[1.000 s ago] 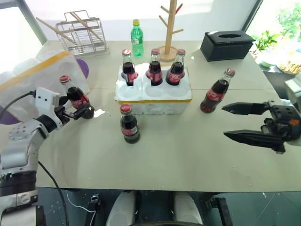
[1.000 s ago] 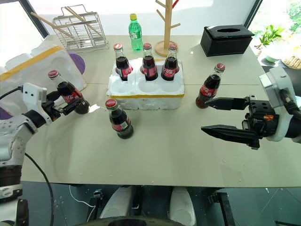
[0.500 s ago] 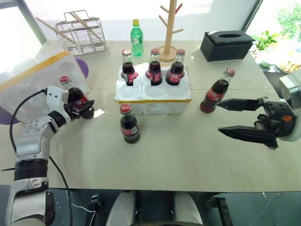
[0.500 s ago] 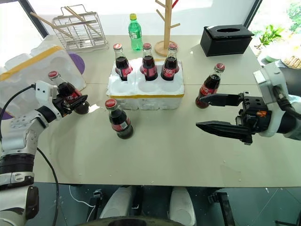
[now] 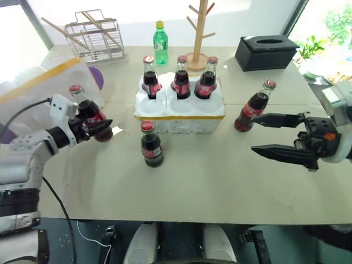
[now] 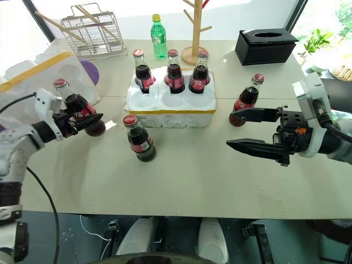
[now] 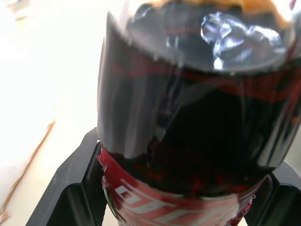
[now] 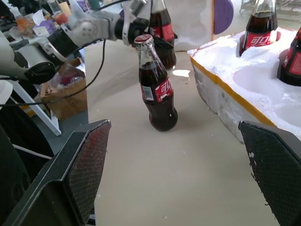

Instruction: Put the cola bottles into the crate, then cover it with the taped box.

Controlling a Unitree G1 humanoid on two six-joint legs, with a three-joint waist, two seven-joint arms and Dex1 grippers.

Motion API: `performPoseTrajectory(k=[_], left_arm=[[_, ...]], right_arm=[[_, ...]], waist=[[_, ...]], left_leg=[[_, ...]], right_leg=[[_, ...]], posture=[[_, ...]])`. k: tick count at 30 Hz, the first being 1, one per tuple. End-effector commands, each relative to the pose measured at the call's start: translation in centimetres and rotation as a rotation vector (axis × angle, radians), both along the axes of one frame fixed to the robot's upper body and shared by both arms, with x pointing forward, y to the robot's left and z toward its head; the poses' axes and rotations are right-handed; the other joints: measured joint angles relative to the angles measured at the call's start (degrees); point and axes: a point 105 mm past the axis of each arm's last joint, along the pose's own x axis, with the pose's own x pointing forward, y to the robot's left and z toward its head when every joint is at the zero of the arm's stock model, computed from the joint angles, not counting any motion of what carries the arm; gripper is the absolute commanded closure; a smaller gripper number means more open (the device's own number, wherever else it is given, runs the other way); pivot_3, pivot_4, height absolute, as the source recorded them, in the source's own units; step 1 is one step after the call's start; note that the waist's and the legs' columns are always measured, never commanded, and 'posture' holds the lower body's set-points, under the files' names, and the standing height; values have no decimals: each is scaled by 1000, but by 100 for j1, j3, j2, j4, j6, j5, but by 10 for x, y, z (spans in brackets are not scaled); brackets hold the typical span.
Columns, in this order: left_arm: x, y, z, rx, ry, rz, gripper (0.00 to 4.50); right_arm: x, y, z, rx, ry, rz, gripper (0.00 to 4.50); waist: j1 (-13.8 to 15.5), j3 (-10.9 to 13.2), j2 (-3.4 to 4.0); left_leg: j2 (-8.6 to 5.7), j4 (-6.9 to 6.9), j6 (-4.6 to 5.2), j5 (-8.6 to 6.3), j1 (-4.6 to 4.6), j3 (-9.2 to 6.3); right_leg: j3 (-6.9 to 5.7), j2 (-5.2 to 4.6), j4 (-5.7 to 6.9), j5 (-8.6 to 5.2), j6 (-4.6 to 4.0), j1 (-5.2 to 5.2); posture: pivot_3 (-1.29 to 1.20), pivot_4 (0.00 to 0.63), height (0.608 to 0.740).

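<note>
Cola bottles: three dark glass red-capped bottles (image 5: 181, 77) stand in our white styrofoam crate (image 5: 180, 108).
Left gripper (image 5: 100, 127): jaws clamp a tilted bottle (image 5: 91, 113).
Right gripper (image 5: 264, 133): jaws spread, empty.

This looks like a staged test room dressed as a home dining spot, though little of the room itself can be seen. A plain beige counter (image 5: 220, 187) carries a wire dish rack (image 5: 92, 34), a wooden mug tree (image 5: 199, 33) and a black tissue box (image 5: 268, 52). Bright windows and a potted plant (image 5: 309, 47) stand behind, and a cluttered side table (image 8: 42, 28) is nearby.
</note>
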Motion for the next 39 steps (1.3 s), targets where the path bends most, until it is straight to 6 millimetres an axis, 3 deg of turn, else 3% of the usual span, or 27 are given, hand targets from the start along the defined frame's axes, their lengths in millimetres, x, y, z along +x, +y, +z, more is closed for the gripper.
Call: performPoseTrajectory(k=[1,6,9,15,19,25,27,29,33,37,39], left_arm=[[-14,-24,67,-51,-142,-169,1638],[13,-55,107,-139,-213,-273,1638],[37,-73,110,-116,-238,-294,1638],[67,-108,84,-29,-200,-374,1638],[72,-116,69,-8,-176,-404,1638],[90,-126,25,204,-214,-335,1638],[95,-128,16,201,-213,-301,606],[96,-128,14,170,-208,-289,66],[91,-127,19,104,-201,-313,66],[77,-120,41,20,-209,-351,66],[60,-113,57,-15,-219,-393,66]], right_arm=[[0,3,3,-1,-44,-2,0],[4,5,2,0,-63,-29,0],[6,7,1,4,-75,-49,0],[4,10,-5,1,-79,-98,0],[3,10,-7,11,-80,-134,0],[12,11,-6,15,-96,-185,0],[14,12,-5,17,-101,-189,0],[17,12,-5,19,-102,-190,0],[21,12,-6,12,-98,-186,0],[24,13,-7,12,-85,-154,0],[25,16,-9,12,-73,-116,0]], waist=[[11,3,-5],[13,5,-8],[-6,4,-7],[-32,8,-14],[-39,12,-18],[9,12,-19],[11,12,-18],[10,12,-18],[-7,11,-18],[-26,12,-18],[-46,12,-18]], left_leg=[[0,2,0,0,-1,-1],[-5,15,1,1,0,-5],[-4,47,3,-1,-2,-7],[-6,68,14,-7,-4,3],[0,71,14,-7,-18,3],[3,81,15,-7,-21,0],[2,84,19,-9,-20,-2],[1,85,21,-10,-10,-4],[1,88,21,-10,-7,-5],[2,87,21,-10,-7,-5],[4,86,21,-10,-9,-4]], right_leg=[[0,0,0,0,0,1],[-4,6,5,0,0,9],[-7,15,16,0,1,17],[-6,22,17,-1,2,21],[-6,26,20,-1,2,5],[-6,21,20,0,2,10],[-6,19,19,3,8,16],[-6,17,19,6,14,28],[-6,16,20,9,19,30],[-6,18,21,9,19,26],[-6,20,22,9,19,23]], posture=[[0,150,740],[0,150,740],[0,150,740],[0,150,740],[0,150,740],[0,150,740],[0,150,740],[0,150,740],[0,150,740],[0,150,740],[0,150,740]])
